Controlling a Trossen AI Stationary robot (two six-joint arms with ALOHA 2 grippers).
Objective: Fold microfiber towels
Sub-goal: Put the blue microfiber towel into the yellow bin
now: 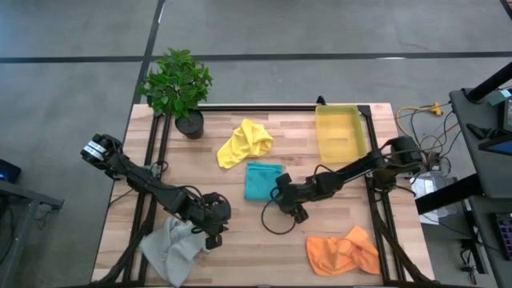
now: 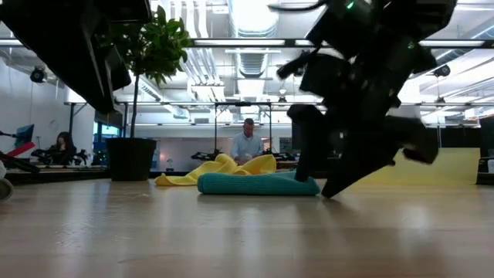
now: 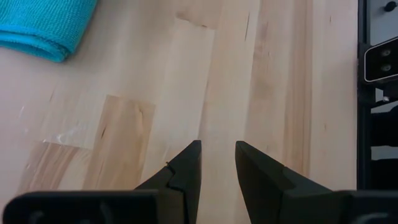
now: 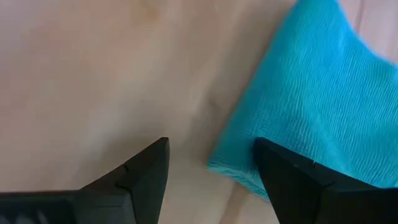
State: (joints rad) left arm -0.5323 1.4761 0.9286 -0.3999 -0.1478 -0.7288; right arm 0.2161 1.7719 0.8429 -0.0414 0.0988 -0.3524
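Note:
A folded teal towel [image 1: 262, 181] lies flat at the table's middle. My right gripper [image 4: 211, 143] is open and low over the towel's near right corner [image 4: 233, 168], one finger in front of that corner and the other over bare wood. My left gripper [image 3: 217, 146] is open above bare table, nothing between its fingers, just beyond a crumpled light grey towel [image 1: 172, 248] at the near left edge. A crumpled yellow towel [image 1: 244, 142] lies at the far middle. An orange towel [image 1: 344, 252] lies bunched at the near right. My right gripper comes slanting down from the table's right side, with one finger [image 4: 292, 177] at the teal towel's corner. I cannot tell whether that finger touches the cloth. The towel lies flat on the table.
A yellow plastic bin [image 1: 340, 132] stands at the far right and a potted plant [image 1: 178, 84] at the far left corner. A black cable loop [image 1: 276, 220] hangs near my right gripper. Bare wood lies between the teal and grey towels. People sit in the room behind.

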